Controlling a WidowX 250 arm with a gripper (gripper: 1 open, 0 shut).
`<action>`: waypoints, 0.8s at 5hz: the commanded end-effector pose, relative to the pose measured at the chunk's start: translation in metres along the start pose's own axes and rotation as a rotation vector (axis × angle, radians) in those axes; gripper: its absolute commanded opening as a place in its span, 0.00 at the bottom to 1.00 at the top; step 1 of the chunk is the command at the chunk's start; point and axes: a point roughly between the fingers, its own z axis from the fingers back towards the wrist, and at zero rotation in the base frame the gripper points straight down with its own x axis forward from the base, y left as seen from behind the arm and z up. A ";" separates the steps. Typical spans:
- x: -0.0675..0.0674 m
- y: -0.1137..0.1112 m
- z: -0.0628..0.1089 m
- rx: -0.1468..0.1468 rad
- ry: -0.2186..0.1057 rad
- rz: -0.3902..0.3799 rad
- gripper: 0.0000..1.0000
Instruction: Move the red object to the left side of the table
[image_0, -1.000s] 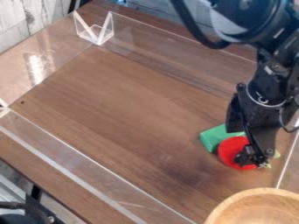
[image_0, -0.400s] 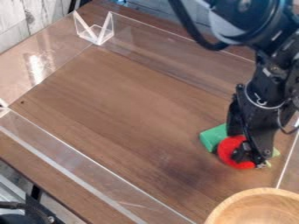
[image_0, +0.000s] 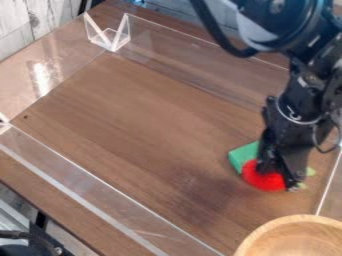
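Note:
The red object (image_0: 263, 176) is a small round red ball near the right side of the dark wood-grain table (image_0: 147, 120). My gripper (image_0: 277, 176) points almost straight down over it, and its black fingers are closed around the ball, covering its right half. The ball looks slightly raised off the tabletop, though contact with the wood is hard to judge. The arm (image_0: 287, 60) comes down from the upper right.
A green rectangular block (image_0: 246, 155) lies just behind and left of the red ball, touching or nearly touching it. A light wooden bowl (image_0: 294, 240) sits at the bottom right corner. Clear acrylic walls (image_0: 80, 190) border the table, with a clear bracket (image_0: 107, 33) at the far left.
The fingers have closed on the red ball, which now sits slightly higher and further left than before. The green block has not moved.

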 end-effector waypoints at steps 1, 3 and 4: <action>0.004 0.022 0.045 0.073 -0.071 0.036 0.00; -0.009 0.053 0.076 0.105 -0.108 0.083 0.00; -0.013 0.056 0.083 0.105 -0.114 0.093 0.00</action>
